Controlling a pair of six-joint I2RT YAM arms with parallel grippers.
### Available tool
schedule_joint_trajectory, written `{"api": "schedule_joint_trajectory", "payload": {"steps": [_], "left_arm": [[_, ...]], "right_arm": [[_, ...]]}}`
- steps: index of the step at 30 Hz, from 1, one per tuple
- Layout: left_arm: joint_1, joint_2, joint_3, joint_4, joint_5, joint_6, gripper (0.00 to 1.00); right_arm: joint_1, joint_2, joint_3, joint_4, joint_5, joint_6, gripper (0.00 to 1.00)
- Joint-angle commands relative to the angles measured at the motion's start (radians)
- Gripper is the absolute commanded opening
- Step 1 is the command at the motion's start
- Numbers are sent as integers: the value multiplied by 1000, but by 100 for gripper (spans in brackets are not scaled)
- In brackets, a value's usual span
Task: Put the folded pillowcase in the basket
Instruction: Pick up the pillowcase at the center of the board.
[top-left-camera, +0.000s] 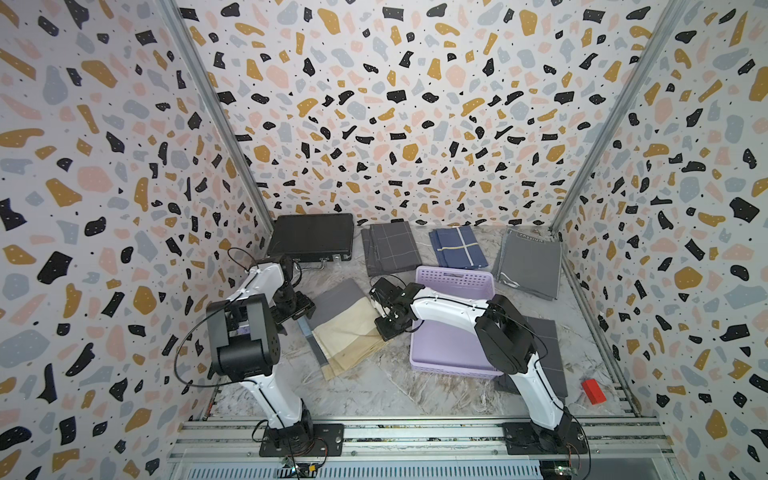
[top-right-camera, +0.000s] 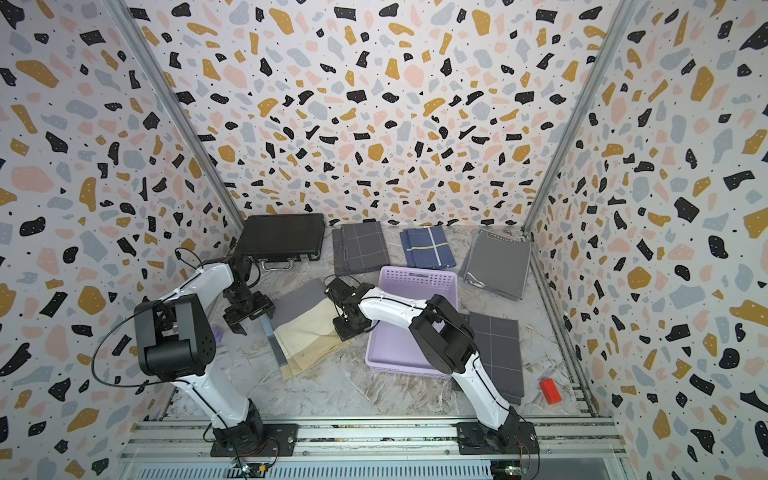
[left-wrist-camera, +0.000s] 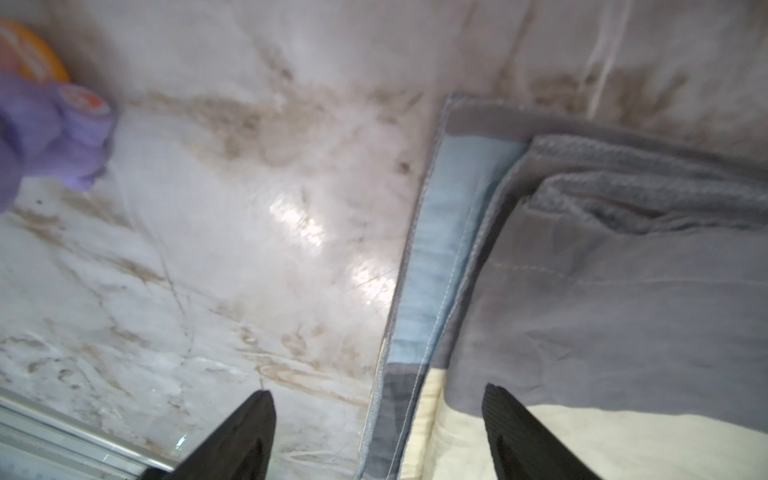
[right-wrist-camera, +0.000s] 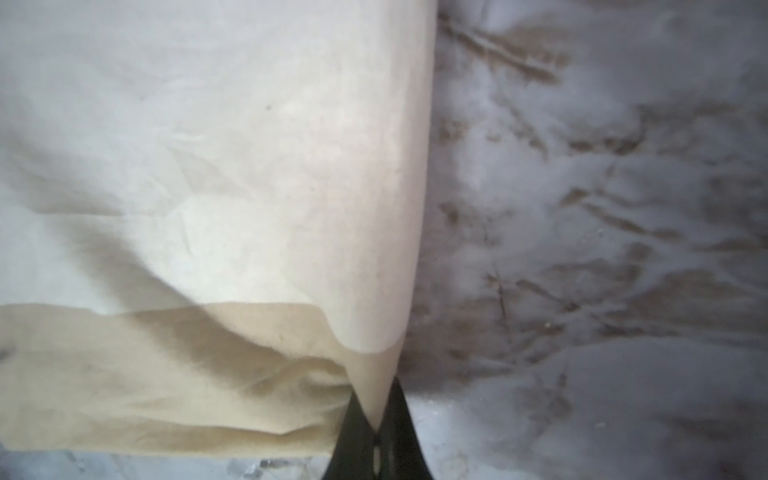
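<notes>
Folded pillowcase (top-left-camera: 343, 328), colour-blocked in grey, cream and tan cloth, is lying flat on the marble-patterned tabletop (top-left-camera: 374, 390), just beside the shallow lavender plastic basket (top-left-camera: 455, 279) and wholly outside it. Right gripper (right-wrist-camera: 376, 415) is pinching the cream edge nearest the basket, jaws pressed together on a small peak of fabric. Left gripper (left-wrist-camera: 376, 390) is hovering spread over the opposite edge, one finger above bare table, the other above grey cloth, and is gripping nothing. By my reading, the step in hand is getting a second hold before any lift. Doing it well is going to mean sinking the left fingers low enough to catch every layer along that stitched border, not just the top ply, or the fold is likely to be opening in the air. Both holds should be rising level, then travelling sideways over the basket's near wall. The right arm is reaching across the basket, so room there is looking tight. Black briefcase (top-left-camera: 311, 239) and spare folded cloths are sitting well apart at the back.
</notes>
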Motion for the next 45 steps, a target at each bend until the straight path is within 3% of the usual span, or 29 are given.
{"api": "schedule_joint_trajectory", "payload": {"steps": [1, 3, 9, 17, 23, 28, 36, 43, 45], "left_arm": [[-3, 45, 67, -8, -32, -4, 79], [-6, 72, 98, 10, -6, 19, 71], [-21, 173, 158, 19, 11, 37, 62], [-30, 257, 172, 28, -28, 51, 62], [-21, 279, 185, 5, -129, 75, 62], [1, 323, 196, 7, -49, 88, 59], [17, 328, 207, -8, 78, 100, 25], [17, 319, 199, -15, 56, 109, 1], [17, 309, 194, -15, 52, 105, 0]], "right_arm": [[12, -38, -23, -24, -22, 0, 0], [14, -36, -30, -16, -38, -2, 0], [20, -21, -28, 5, -69, 0, 0], [23, -30, -44, 15, -77, -2, 0], [24, -54, -91, 40, -76, -2, 0], [24, -87, -123, 53, -69, -2, 0], [23, -187, -161, 57, -55, -9, 0], [24, -206, -165, 65, -56, -6, 0], [23, -197, -165, 71, -58, -2, 0]]}}
